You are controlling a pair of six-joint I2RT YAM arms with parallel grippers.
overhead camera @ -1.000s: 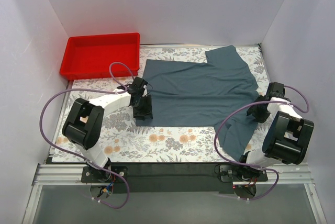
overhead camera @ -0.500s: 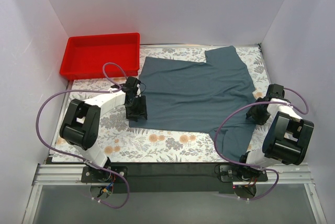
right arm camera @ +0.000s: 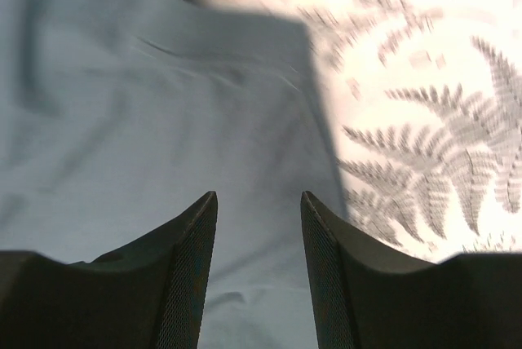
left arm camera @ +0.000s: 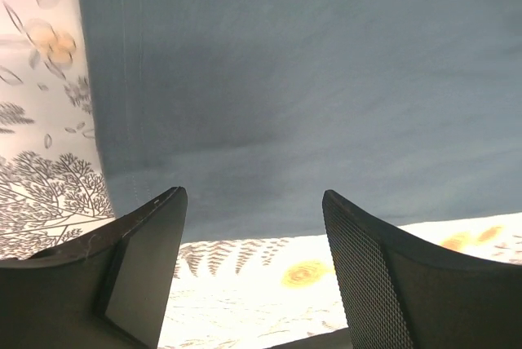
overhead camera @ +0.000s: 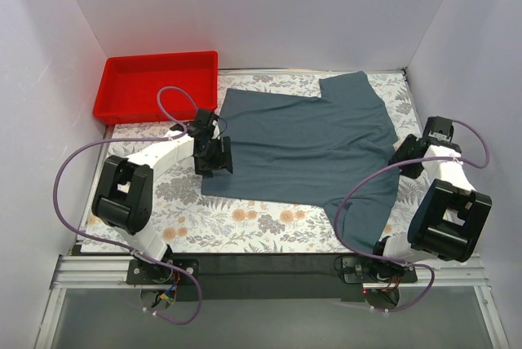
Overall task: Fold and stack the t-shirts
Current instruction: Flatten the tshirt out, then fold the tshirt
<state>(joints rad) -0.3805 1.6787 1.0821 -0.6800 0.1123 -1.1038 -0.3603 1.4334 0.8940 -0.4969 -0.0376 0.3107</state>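
Observation:
One slate blue-grey t-shirt (overhead camera: 310, 141) lies spread flat on the floral tablecloth (overhead camera: 261, 223), one sleeve at the back and one hanging toward the front right. My left gripper (overhead camera: 214, 156) sits at the shirt's left hem. In the left wrist view the left gripper (left arm camera: 254, 202) is open with nothing between its fingers, and the shirt (left arm camera: 310, 80) has its hem corner just ahead. My right gripper (overhead camera: 405, 153) hovers at the shirt's right edge. In the right wrist view the right gripper (right arm camera: 258, 202) is open over the shirt (right arm camera: 163, 104), gripping nothing.
A red bin (overhead camera: 155, 84) stands at the back left corner, apparently holding nothing. White walls close in the table on the left, back and right. Purple cables loop from both arms over the table's front part.
My left gripper has opened wider and shifted slightly back and left along the hem. The shirt's left edge has slid a little left. My right gripper has moved farther from the near edge.

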